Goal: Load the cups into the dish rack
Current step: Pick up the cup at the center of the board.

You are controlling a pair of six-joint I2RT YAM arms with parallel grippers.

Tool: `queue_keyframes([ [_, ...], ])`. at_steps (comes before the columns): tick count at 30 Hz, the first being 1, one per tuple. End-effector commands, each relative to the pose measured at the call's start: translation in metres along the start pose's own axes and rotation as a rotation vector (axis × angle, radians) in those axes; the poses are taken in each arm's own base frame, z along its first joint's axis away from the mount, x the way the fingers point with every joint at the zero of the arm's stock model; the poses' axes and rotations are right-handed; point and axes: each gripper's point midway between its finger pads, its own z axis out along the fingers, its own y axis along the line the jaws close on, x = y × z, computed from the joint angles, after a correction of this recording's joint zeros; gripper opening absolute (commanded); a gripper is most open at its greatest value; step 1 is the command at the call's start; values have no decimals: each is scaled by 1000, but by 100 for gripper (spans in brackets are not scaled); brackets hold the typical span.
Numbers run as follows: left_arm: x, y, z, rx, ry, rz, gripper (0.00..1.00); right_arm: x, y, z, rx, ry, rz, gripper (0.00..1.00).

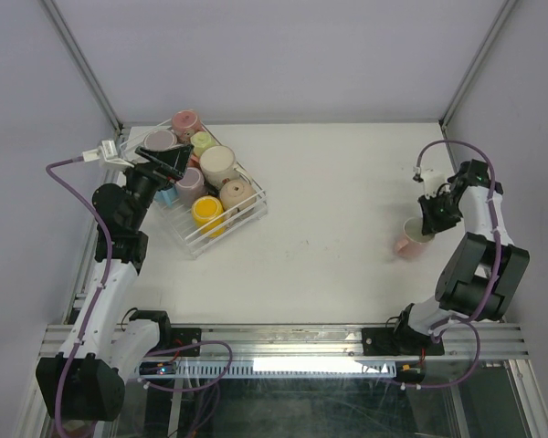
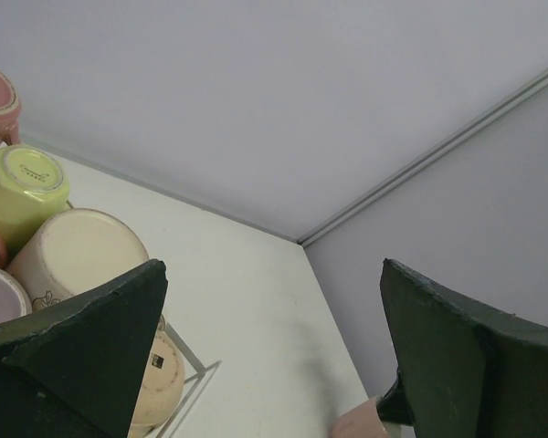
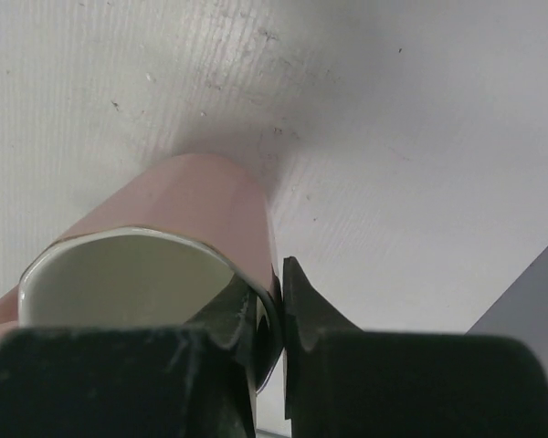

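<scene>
**A:** Standing by the rig right now. The right arm's fingers (image 3: 303, 308) are pinched shut on the rim of a small pink ceramic mug with a pale inside (image 3: 187, 214), one finger inside the lip and one outside. The mug stands upright on the white desk (image 1: 347, 201), far right, well apart from the clear plastic dish rack (image 1: 237, 230).

**B:** So that's the pickup step? What's the left one doing?

**A:** Yep, grasp made I'd say, lift not yet begun. The left arm's fingers (image 2: 82, 347) are spread wide with nothing in them, hovering over the rack's several loaded mugs (image 1: 218, 165). Next it needs a clean lift, then a long carry leftward to a free slot without the rim slipping.
</scene>
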Motion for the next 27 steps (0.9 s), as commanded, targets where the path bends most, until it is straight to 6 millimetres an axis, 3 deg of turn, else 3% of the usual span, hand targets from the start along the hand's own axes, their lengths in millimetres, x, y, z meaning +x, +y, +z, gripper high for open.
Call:
queue_keyframes([
  [1,-13,-18,-3,47,-30,21,99,-27,3,-21,15,-157,-91,0],
  [5,-13,-24,-1,70,-19,8,99,-63,22,-49,-61,-324,-134,0],
  [11,-6,-39,8,135,52,-88,97,-146,58,-103,-182,-604,-121,0],
  [16,-5,-54,11,217,72,-205,96,-219,99,-157,-246,-866,-209,0],
  [21,-8,-64,16,255,88,-229,96,-276,136,-210,-330,-1098,-320,0],
  [27,-8,-92,19,355,108,-250,96,-340,177,-274,-400,-1330,-459,0],
])
